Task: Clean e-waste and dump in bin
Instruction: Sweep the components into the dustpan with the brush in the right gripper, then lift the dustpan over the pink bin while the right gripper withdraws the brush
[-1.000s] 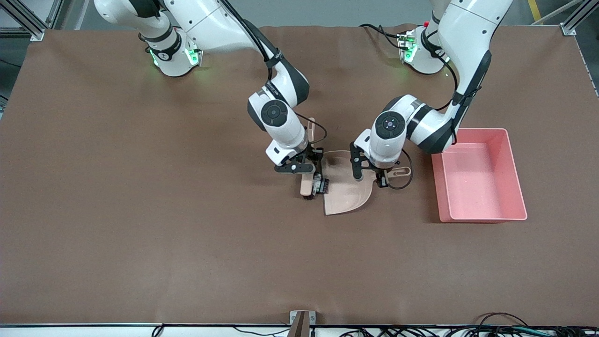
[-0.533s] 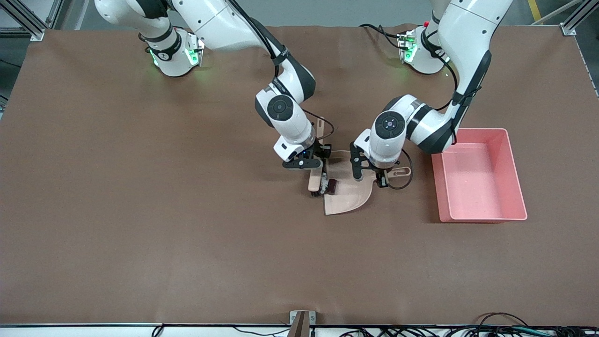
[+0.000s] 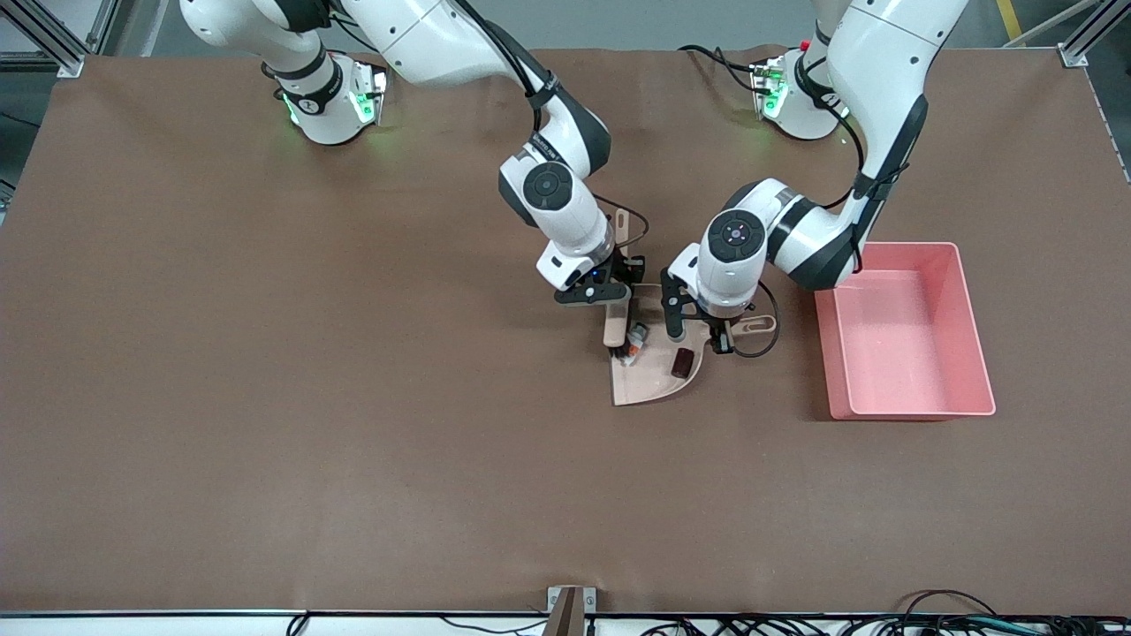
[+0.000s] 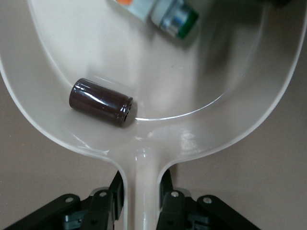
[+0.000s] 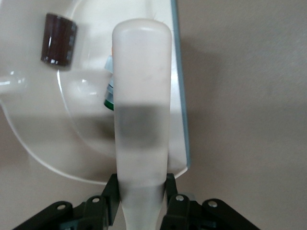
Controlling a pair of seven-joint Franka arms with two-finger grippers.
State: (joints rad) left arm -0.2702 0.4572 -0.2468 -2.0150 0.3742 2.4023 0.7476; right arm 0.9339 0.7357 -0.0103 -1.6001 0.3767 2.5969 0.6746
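The beige dustpan [image 3: 649,380] lies flat on the table. My left gripper [image 3: 720,338] is shut on its handle [image 4: 144,177]. My right gripper [image 3: 615,305] is shut on a beige brush [image 3: 616,327], whose head stands just inside the pan's open edge. Both e-waste pieces lie in the pan. The white-grey one [image 3: 634,338] lies beside the brush head and is partly hidden under it in the right wrist view [image 5: 109,91]. The dark maroon one [image 3: 681,362] rests against the pan's back wall [image 4: 100,102]. The pink bin [image 3: 967,331] stands toward the left arm's end, empty.
A black cable [image 3: 764,340] loops from the left wrist beside the dustpan's handle, between the pan and the bin. The brown mat [image 3: 353,442] covers the table.
My right gripper has moved the brush toward the left arm's end and into the pan's mouth. Both pieces went into the pan, the maroon one to its back wall. The left arm held still.
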